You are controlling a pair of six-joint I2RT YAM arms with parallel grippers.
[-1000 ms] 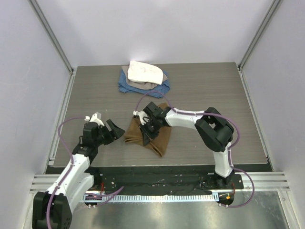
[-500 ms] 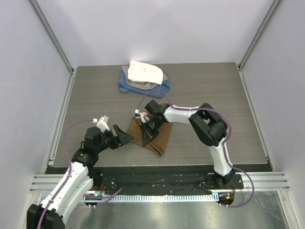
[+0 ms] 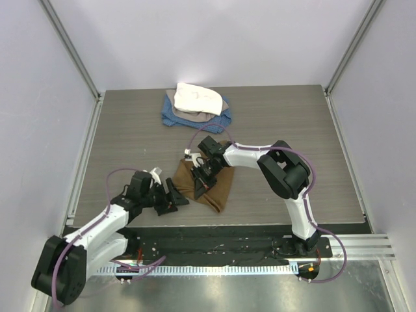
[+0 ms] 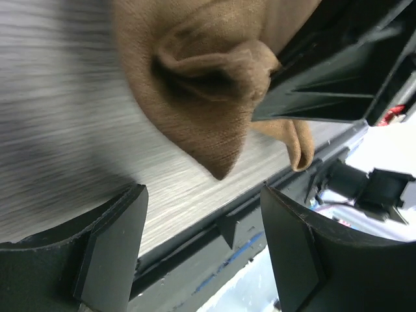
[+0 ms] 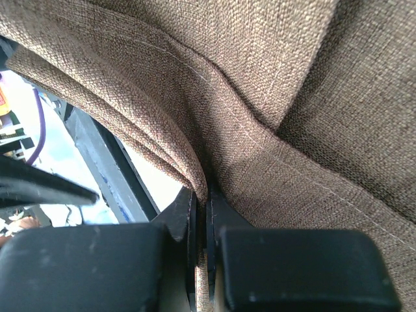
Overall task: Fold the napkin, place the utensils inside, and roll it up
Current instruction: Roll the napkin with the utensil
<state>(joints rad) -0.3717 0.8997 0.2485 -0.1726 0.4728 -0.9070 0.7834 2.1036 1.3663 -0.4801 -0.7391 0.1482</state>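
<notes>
since half second ago: my left tool (image 3: 175, 196) has dropped low over bench (image 3: 292, 130) and slid right, now just beside near-left corner of napkin (image 3: 221, 190). my right tool (image 3: 201, 179) same spot, no change.

napkin bunched mid-bench, folds raised.

left tool wide, nothing between fingers; napkin corner just ahead, not touching. right tool pinched narrow on fold at napkin edge, cloth draped over it.

blue cloth (image 3: 174, 118) with white cloth (image 3: 197, 97) on top at far side, well apart from napkin.
</notes>
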